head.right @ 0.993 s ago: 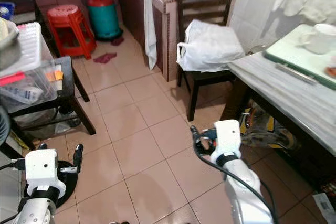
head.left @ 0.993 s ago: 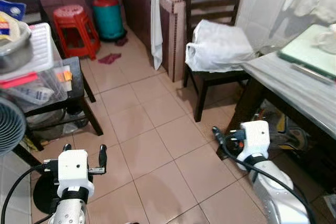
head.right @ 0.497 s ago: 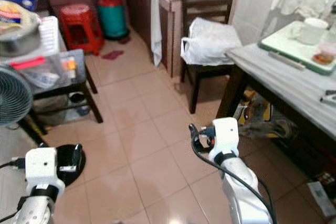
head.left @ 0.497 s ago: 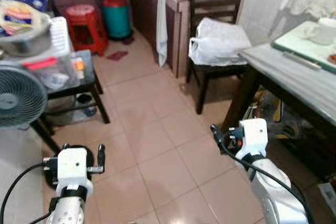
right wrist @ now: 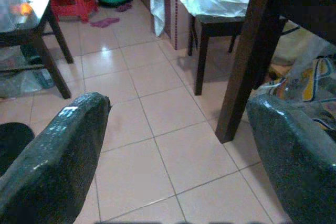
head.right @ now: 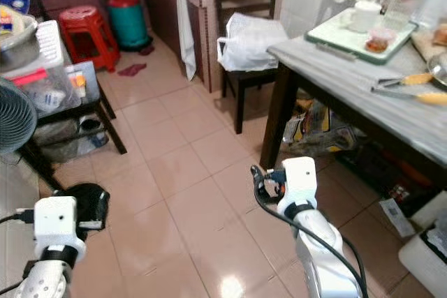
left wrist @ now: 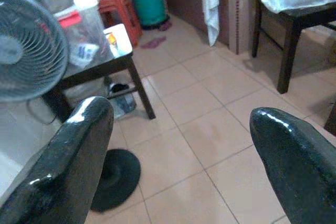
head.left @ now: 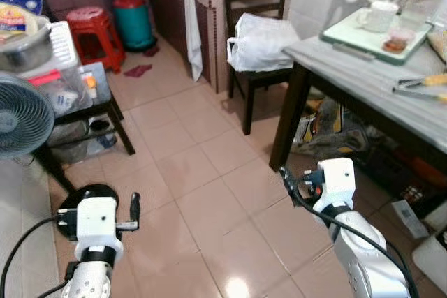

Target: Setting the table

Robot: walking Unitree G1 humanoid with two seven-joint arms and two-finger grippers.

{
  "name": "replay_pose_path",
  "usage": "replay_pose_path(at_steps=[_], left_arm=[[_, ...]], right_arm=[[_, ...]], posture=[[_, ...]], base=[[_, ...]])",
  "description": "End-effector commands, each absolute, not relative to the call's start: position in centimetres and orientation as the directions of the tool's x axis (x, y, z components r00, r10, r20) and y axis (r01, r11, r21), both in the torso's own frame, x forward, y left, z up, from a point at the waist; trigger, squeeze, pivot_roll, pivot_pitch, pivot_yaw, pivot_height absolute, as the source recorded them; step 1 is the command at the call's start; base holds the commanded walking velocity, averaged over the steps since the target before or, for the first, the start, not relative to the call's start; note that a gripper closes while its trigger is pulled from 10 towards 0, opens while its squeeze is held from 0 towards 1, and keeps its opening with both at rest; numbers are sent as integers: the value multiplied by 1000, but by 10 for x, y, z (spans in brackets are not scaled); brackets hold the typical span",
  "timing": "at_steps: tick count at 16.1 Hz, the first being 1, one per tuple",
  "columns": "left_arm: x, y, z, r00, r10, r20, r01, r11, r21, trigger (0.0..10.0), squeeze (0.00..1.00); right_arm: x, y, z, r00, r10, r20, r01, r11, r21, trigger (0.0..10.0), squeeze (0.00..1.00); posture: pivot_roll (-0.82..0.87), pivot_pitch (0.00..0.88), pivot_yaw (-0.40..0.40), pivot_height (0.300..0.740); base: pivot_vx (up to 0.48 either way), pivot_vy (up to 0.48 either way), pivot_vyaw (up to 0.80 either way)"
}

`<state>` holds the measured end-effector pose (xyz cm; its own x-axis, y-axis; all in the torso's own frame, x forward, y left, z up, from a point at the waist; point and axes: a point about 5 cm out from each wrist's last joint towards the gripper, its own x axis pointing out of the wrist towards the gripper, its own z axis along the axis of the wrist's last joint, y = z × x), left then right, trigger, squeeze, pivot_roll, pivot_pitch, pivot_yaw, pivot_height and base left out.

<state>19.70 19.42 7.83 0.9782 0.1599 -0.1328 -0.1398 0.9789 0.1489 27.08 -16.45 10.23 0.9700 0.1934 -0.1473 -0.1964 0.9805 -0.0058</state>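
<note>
The table [head.left: 363,68] stands at the robot's right, grey-topped on dark legs. On its far end lies a green tray [head.left: 374,29] holding a white mug [head.left: 378,15] and a small clear cup [head.left: 400,38] with reddish contents. Nearer on the table top lie utensils with yellow handles [head.right: 412,80].

A dark chair [head.left: 255,40] beside the table carries a white plastic bag [head.left: 262,33]; its contents cannot be made out. At the robot's left, a low dark side table [head.left: 84,113] bears a clear storage box [head.left: 59,88] filled with mixed small items, and a metal bowl [head.left: 24,33] holding a packet sits on top. A fan [head.left: 21,116] stands in front of it. Behind are a red stool [head.left: 94,29] and a green gas cylinder [head.left: 133,19].

The left pincer [left wrist: 178,145] is released, fingers spread wide, above the tiled floor [head.left: 202,172]. The right pincer [right wrist: 173,140] is likewise released and empty, high over the floor near the table leg [right wrist: 252,51]
</note>
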Motion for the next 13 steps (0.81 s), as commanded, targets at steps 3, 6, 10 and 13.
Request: replay_pose_path(at_steps=[3, 6, 10, 13], left_arm=[[197, 192, 77, 978, 155, -140, -134, 980, 150, 10000, 0], [197, 191, 77, 978, 152, -142, -130, 980, 148, 10000, 0], [198, 191, 76, 978, 149, -146, -127, 981, 149, 10000, 0], [198, 191, 75, 978, 145, -147, -123, 981, 149, 10000, 0]], right_arm=[[269, -168, 100, 969, 187, -162, -190, 982, -6, 10000, 0], [269, -168, 99, 968, 188, -166, -191, 982, -5, 10000, 0], [269, -167, 99, 967, 190, -168, -193, 981, -6, 10000, 0], [269, -166, 99, 967, 192, -169, -196, 981, -4, 10000, 0]], posture=[[-118, 76, 36, 740], [-120, 79, 35, 740], [-121, 80, 36, 740], [-120, 81, 39, 740]], base=[[-274, 0, -638], [-274, 0, -681], [-275, 0, -727], [-259, 0, -696]])
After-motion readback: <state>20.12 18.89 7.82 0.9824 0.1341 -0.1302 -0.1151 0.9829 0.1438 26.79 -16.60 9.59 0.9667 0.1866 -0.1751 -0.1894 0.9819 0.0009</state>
